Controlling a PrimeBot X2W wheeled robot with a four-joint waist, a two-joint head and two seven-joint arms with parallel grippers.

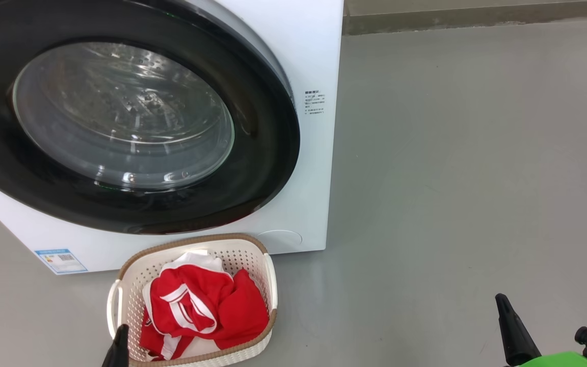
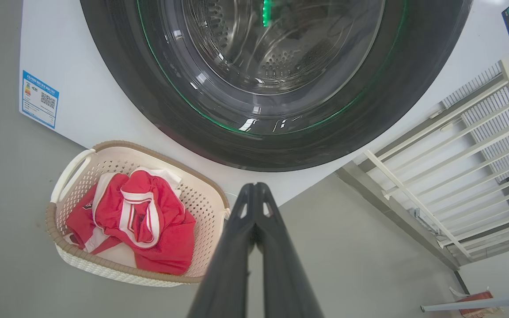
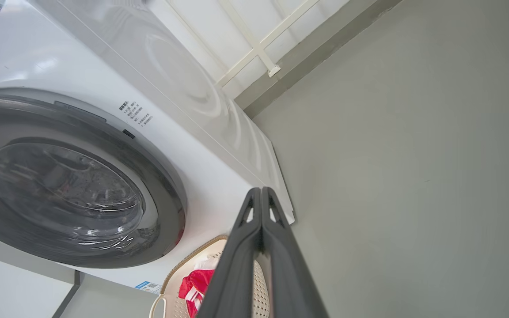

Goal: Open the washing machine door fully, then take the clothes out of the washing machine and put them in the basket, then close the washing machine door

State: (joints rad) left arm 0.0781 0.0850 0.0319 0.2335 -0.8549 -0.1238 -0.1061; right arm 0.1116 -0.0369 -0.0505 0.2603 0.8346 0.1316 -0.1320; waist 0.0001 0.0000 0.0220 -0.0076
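The washing machine (image 1: 303, 168) is a white box with its round black-rimmed door (image 1: 252, 173) lying flat against the front, glass window (image 1: 120, 117) showing the steel drum. On the floor before it stands the cream basket (image 1: 191, 300) holding the red and white clothes (image 1: 202, 311). My left gripper (image 1: 120, 336) is shut and empty at the basket's near left corner; in the left wrist view its fingertips (image 2: 254, 187) meet, with the basket (image 2: 77, 260) and clothes (image 2: 148, 221) to their left. My right gripper (image 1: 502, 300) is shut and empty over bare floor; its fingertips (image 3: 261, 191) touch.
Grey floor (image 1: 451, 178) spreads to the right of the machine up to a wall skirting (image 1: 477, 18). A blue sticker (image 1: 60, 260) marks the machine's lower front. A white rail frame (image 2: 466, 145) stands against the wall beside the machine.
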